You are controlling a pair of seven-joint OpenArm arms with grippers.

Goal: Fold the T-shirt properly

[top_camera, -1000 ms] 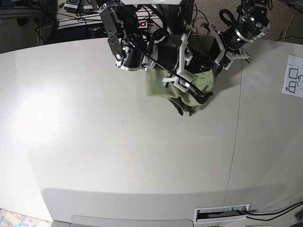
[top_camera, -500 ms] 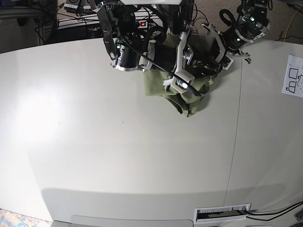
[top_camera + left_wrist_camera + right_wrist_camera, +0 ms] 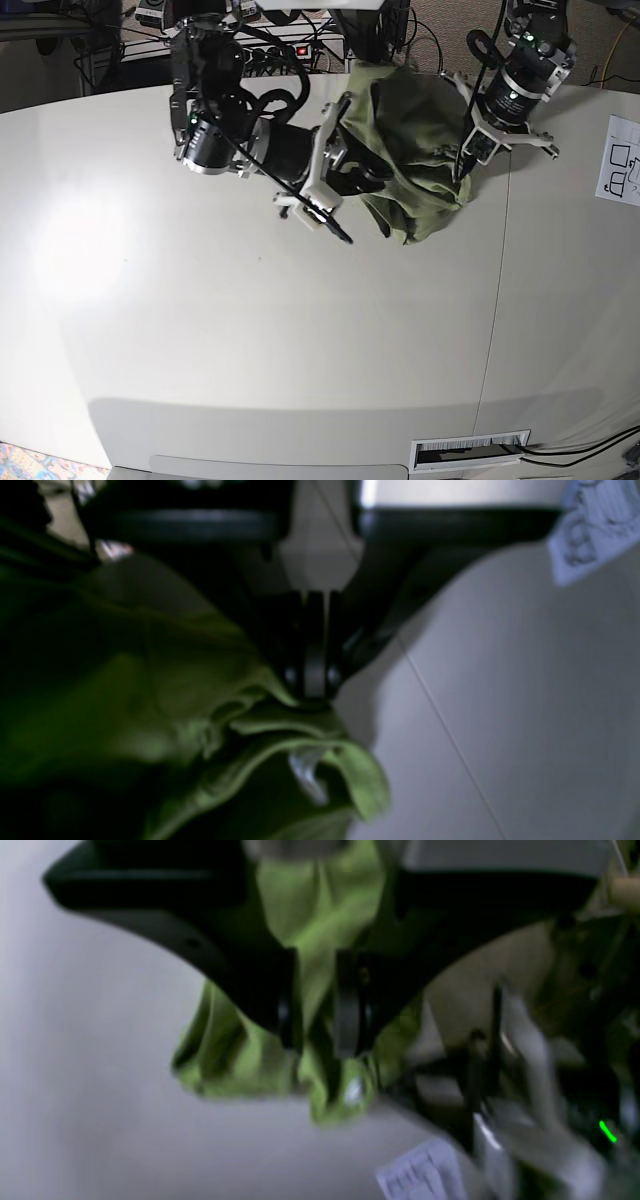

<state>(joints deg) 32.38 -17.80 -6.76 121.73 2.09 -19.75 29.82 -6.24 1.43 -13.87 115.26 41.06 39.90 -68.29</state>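
Pale table (image 3: 250, 340), bare across most of its top. Olive T-shirt (image 3: 415, 150) bunched in a crumpled heap at the far edge, between both arms. Right gripper (image 3: 320, 1025): jaws narrowly parted, cloth pinched between them. Left gripper (image 3: 312, 680): jaws pressed together on a fold. Paper sheet (image 3: 622, 160) at table's edge.

Only the left gripper's fingers (image 3: 315, 680) (image 3: 320, 1035) pinched together
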